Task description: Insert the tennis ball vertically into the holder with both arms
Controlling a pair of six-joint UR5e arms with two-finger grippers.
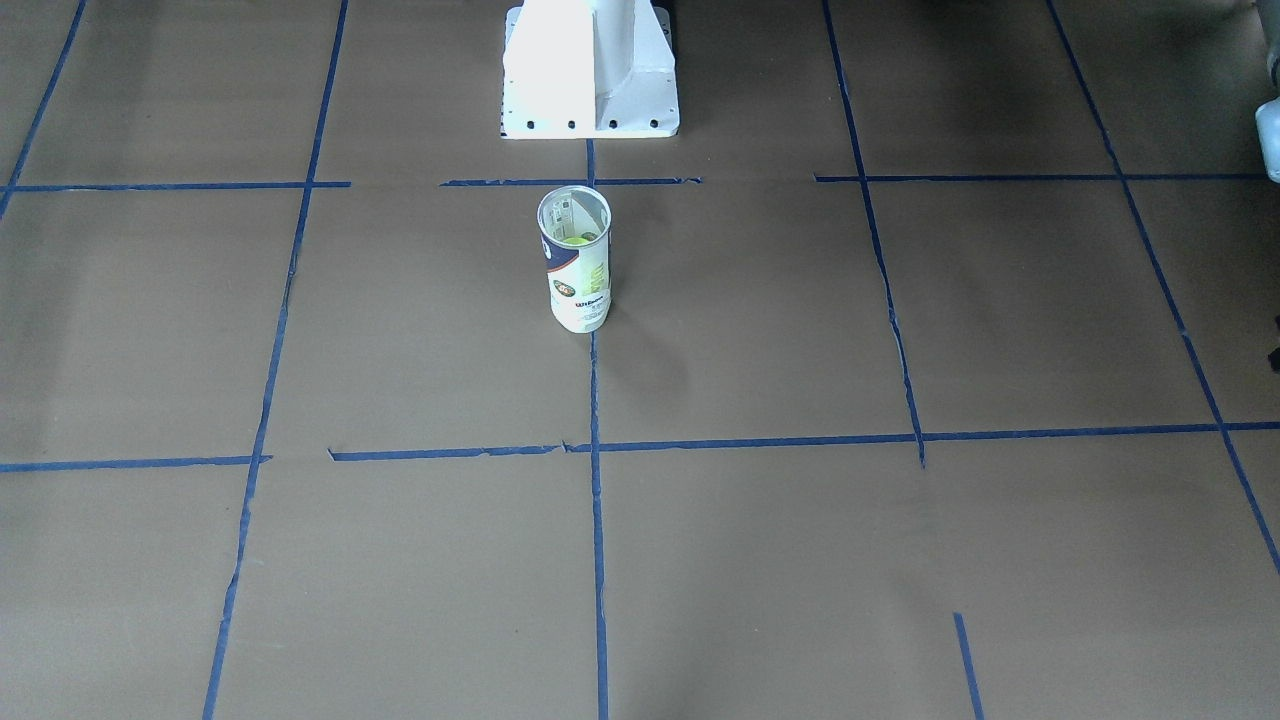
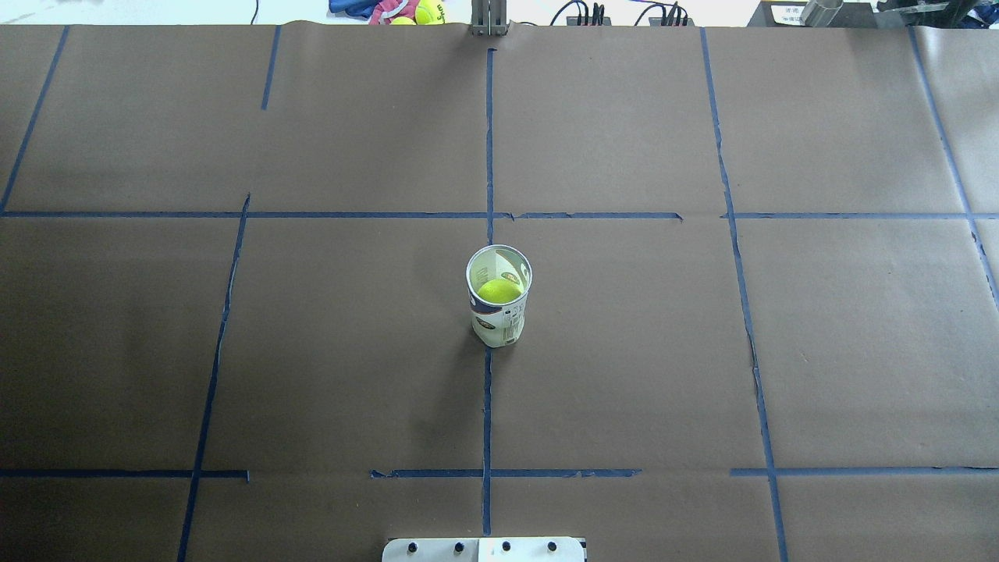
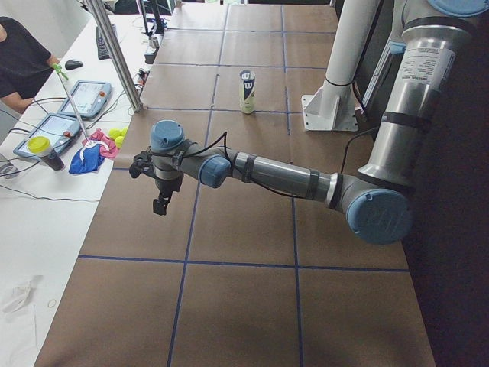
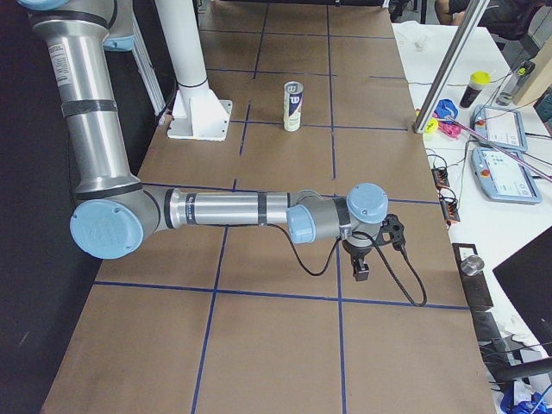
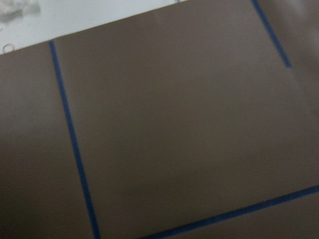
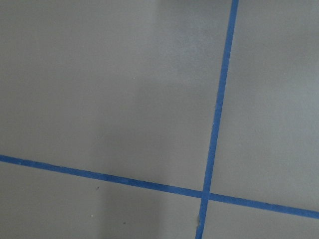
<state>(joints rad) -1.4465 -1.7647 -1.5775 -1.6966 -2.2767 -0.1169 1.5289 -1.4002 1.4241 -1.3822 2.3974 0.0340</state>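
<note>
I see the tennis ball (image 2: 499, 290) inside the Wilson can (image 2: 498, 316). The can stands straight up on the bench (image 2: 312, 351), well apart from my left end effector (image 3: 159, 203) and right end effector (image 4: 361, 269), about midway between them. Neither looks nearer. Both are open and holding nothing.

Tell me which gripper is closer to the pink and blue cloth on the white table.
Left. The left gripper hangs nearer to the cloth; the right gripper is far off on the other side of the can, toward the opposite end.
</note>
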